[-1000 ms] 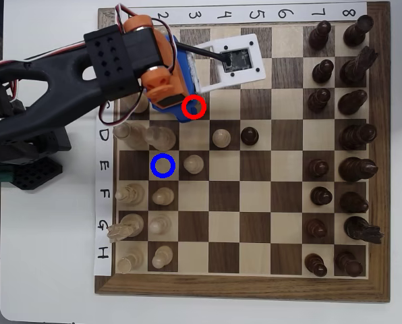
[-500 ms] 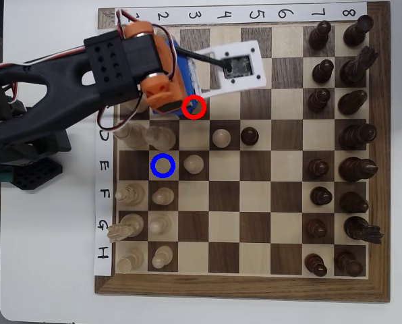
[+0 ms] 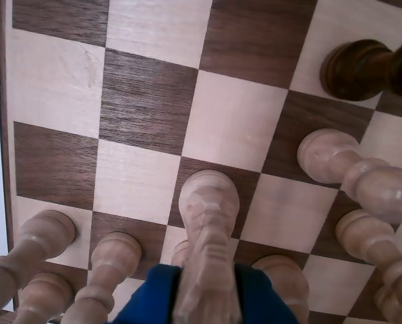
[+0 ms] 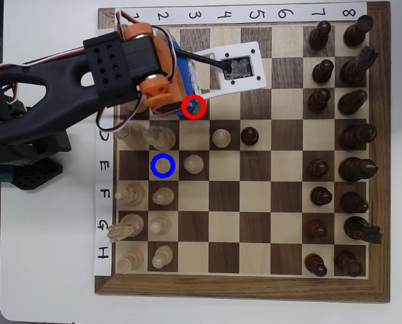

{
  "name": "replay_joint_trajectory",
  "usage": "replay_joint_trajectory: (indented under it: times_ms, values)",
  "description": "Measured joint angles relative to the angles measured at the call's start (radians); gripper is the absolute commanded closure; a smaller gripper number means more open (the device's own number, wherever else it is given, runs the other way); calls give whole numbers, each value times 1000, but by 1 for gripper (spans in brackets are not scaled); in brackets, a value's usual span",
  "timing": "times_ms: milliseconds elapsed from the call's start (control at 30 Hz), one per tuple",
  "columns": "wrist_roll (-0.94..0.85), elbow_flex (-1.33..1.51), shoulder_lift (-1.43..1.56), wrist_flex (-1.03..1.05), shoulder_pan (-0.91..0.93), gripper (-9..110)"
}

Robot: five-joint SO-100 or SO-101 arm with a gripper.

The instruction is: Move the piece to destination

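In the wrist view the pale knight (image 3: 208, 223) with its jagged carved head stands between my two blue fingers (image 3: 150, 297), its round base over a dark square. My gripper (image 3: 208, 300) is shut on the knight. In the overhead view my gripper (image 4: 191, 102) sits at the dark square marked with a red ring (image 4: 194, 107), and the arm hides the knight. The destination, a light square with a blue ring (image 4: 162, 165), lies lower left of the gripper and has no piece on it.
Pale pieces stand right next to the blue ring: above (image 4: 162, 138), right (image 4: 193, 163) and below (image 4: 162, 196). In the wrist view pale pieces crowd the bottom and right (image 3: 336, 158), and a dark piece (image 3: 356, 67) stands upper right. Dark pieces line the board's right side (image 4: 353, 135).
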Motion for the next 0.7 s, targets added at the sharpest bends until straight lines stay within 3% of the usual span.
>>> replay_joint_trajectory:
  times_ms: [700]
  values:
    - [0,-144,-2,161,2,101]
